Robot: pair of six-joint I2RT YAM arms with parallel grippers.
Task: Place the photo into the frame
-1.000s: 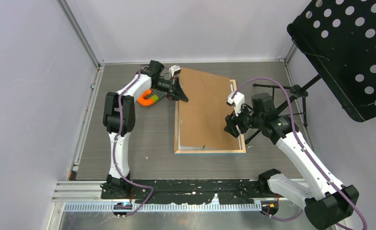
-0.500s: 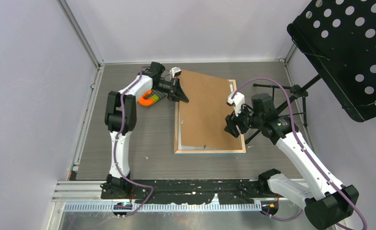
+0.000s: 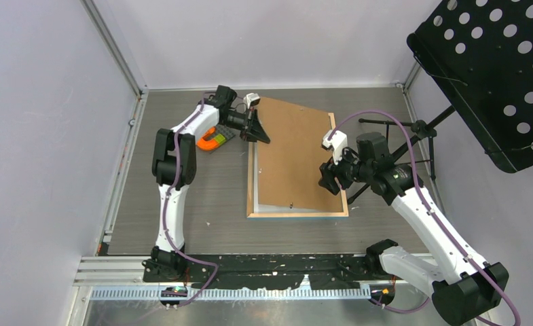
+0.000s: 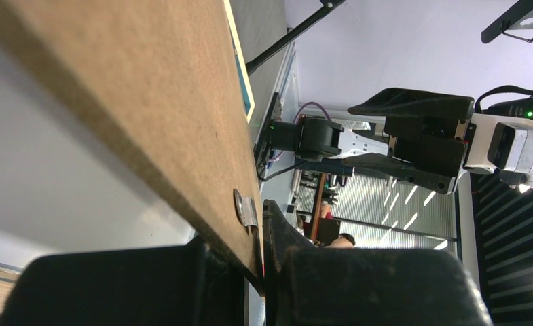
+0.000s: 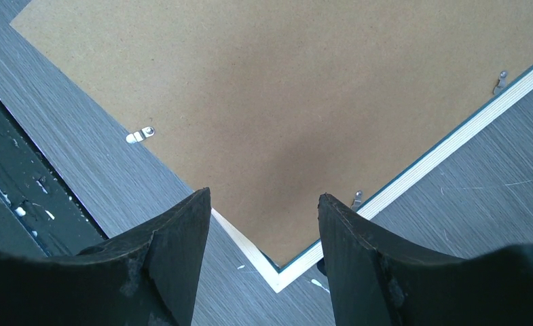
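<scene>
— Over the table, where's the thin rectangular light-wood frame (image 3: 297, 214)?
— Lying back-up, centre. Left gripper (image 3: 258, 134) pinches the plain brown backing board (image 3: 294, 156) by its raised left edge.
— Left wrist?
— Jaws clamp its edge.
— Right wrist?
— Right gripper (image 5: 263, 197), fingers apart, hovers above the frame's corner.

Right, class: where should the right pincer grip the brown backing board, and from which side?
Probably its thin right edge, from the right, one finger above and one below. The backing board is a flat sheet, tilted, its far-left edge pinched by the left pincer; the right pincer hovers open by the right edge.
</scene>
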